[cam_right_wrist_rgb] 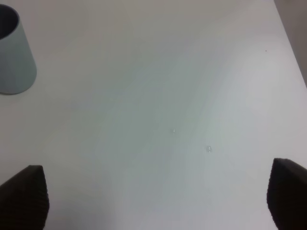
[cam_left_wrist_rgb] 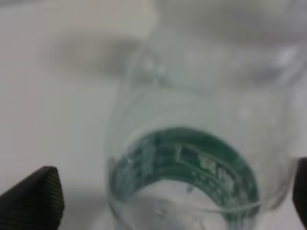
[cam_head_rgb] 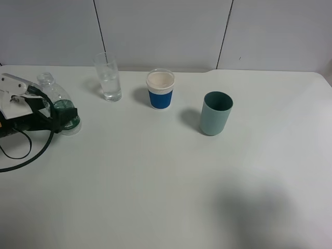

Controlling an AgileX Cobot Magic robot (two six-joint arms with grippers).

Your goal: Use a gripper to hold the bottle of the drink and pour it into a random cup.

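Table [cam_head_rgb: 171, 181] surface is white and takes almost the whole high view, with a grey panel wall behind its far edge. The left gripper [cam_head_rgb: 65, 120] is at the left edge of the table, with its white bracket and black cables running off the side of the picture. The bottle [cam_head_rgb: 58, 98] stands between its fingers, upright or only a little tilted, with its open neck on top and the green label low on the body. In the left wrist view the bottle [cam_left_wrist_rgb: 192, 158] fills the middle and the left finger [cam_left_wrist_rgb: 33, 199] stands apart from its wall with a strip of bare table between them; the other finger is only a dark sliver at the picture's edge, so the fingers are spread wide and released, not pressing on the bottle. The glass [cam_head_rgb: 108, 77] stands further back and to the right of the bottle, near the far edge, with clear liquid to about half its height. Beside it comes the paper cup [cam_head_rgb: 160, 89] with a blue sleeve, then the green cup [cam_head_rgb: 216, 113], a little nearer to the front. The three stand apart from each other with gaps between. The front half and the right side of the table are open room. In the right wrist view the right gripper [cam_right_wrist_rgb: 158, 199] hangs over bare table with its fingers wide apart and holding nothing, and the green cup [cam_right_wrist_rgb: 14, 52] shows in one corner.
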